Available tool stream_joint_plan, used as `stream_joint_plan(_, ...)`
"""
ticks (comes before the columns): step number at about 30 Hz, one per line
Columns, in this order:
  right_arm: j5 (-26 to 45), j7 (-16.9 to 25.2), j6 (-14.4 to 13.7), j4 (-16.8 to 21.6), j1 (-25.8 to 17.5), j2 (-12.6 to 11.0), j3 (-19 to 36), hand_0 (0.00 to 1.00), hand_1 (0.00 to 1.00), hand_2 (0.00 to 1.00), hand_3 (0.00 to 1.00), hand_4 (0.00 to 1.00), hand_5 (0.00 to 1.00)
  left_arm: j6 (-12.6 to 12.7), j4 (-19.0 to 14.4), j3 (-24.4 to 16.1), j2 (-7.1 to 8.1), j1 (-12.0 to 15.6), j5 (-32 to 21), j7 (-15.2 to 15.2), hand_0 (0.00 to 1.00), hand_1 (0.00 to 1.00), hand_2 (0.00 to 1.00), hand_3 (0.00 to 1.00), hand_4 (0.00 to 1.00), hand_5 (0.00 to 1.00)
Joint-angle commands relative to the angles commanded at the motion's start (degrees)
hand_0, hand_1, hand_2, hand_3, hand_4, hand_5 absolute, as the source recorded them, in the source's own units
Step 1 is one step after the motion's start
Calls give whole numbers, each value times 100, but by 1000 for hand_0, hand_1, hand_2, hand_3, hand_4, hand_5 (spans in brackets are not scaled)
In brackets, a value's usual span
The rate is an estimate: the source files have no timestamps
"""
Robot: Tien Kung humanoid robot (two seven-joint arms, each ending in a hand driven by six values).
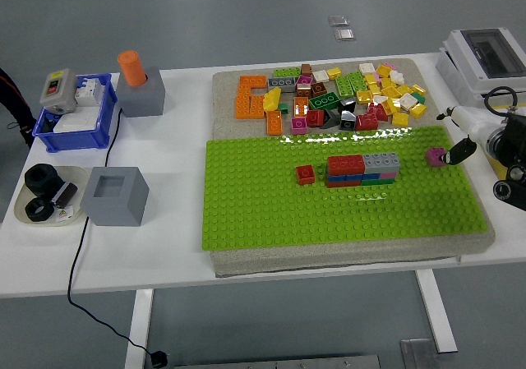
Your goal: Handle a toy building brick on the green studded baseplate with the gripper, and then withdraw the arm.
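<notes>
Brick (435, 155): small magenta one, at the tips of the right hand (460, 150), right over the baseplate's (329, 213) right edge, far side.
Right hand: comes in from the right, black fingers open by the brick; can't tell if they're already touching the studs or just above.
Left hand: not in the shot at all, so this is a one-arm job.
Wall (357, 170): red, grey, blue and green bricks stacked mid-plate, well to the left of the hand; single red brick (305, 173) just left of that.
Direction: brick sits at the hand's fingertips on the wall side, so any placing move probably goes left and down.
Long axis: brick's too small and chunky to call.
Pile (345, 94): loose bricks on the mat behind the plate.
Guess: press down, pull back right.
</notes>
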Motion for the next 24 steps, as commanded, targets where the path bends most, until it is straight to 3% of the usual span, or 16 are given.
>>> stream_joint_plan(10, -12, 15, 222, -102, -98, 109, 160, 954, 948, 998, 827, 729, 40, 9, 0, -4, 3, 3, 18, 2, 776, 743, 723, 759, 834, 525)
stream_joint_plan(20, 40, 43, 269, -262, -199, 197, 238, 953, 949, 998, 828, 723, 35, 10, 5, 11, 0, -31, 9, -16, 776, 745, 723, 758, 835, 523)
stream_joint_plan(21, 48, 46, 272, -284, -217, 209, 248, 953, 949, 998, 743, 715, 26, 11, 4, 14, 0, -32, 5, -17, 777, 745, 725, 757, 834, 525)
stream_joint_plan(24, 75, 63, 264, -346, -277, 242, 266, 953, 949, 998, 743, 715, 26, 14, 4, 22, -3, -32, -7, -22, 777, 745, 725, 757, 834, 525)
